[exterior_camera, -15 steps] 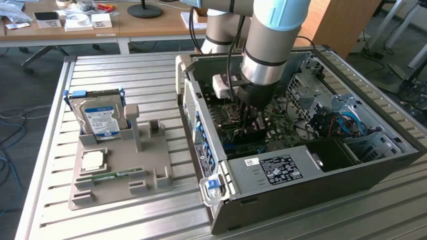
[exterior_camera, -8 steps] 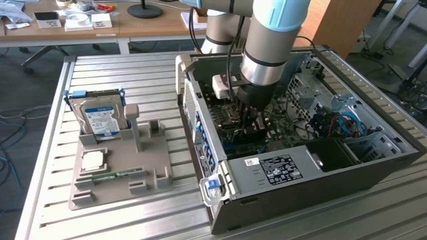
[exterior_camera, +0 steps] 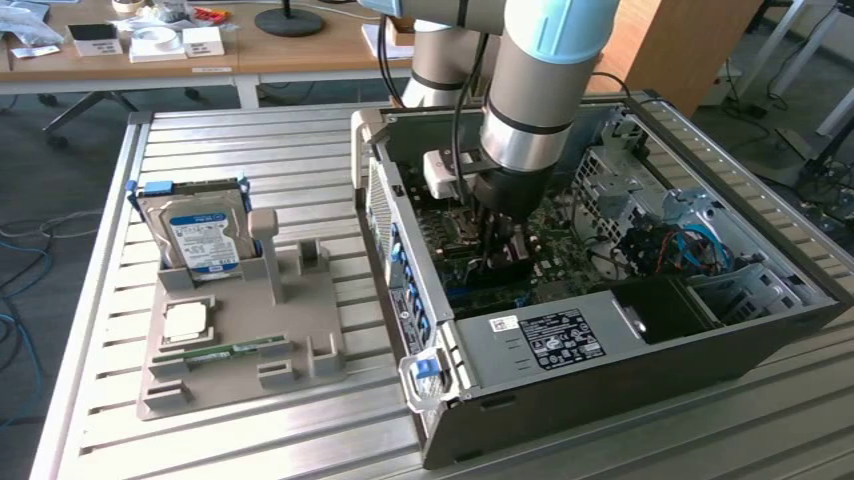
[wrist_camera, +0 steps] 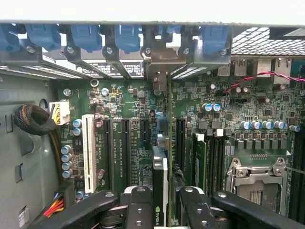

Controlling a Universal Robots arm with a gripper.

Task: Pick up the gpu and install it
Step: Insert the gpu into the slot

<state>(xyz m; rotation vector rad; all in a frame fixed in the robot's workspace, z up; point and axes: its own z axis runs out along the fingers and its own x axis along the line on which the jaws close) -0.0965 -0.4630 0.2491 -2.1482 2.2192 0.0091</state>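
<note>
Fingers (wrist_camera: 138,210) of the gripper (wrist_camera: 160,210) are closed narrow on the gpu (wrist_camera: 161,191), which stands on its edge between them, inside the open computer case (exterior_camera: 747,330). Ahead of the fingertips the card's metal bracket (wrist_camera: 161,62) reaches the rear wall, just beside the blue slot clips (wrist_camera: 127,36). Under the card lies the motherboard (wrist_camera: 228,105), with the black expansion slots (wrist_camera: 125,143) on one side of the fingers and the RAM slots (wrist_camera: 209,162) on the other. I cannot tell if the card edge is already seated.

Risk, as I judge it: if the card is tilted or one slot aside (the slots are very near each other), pressing could bend the bracket or damage the connector. The card could also slip in the grip.
</note>
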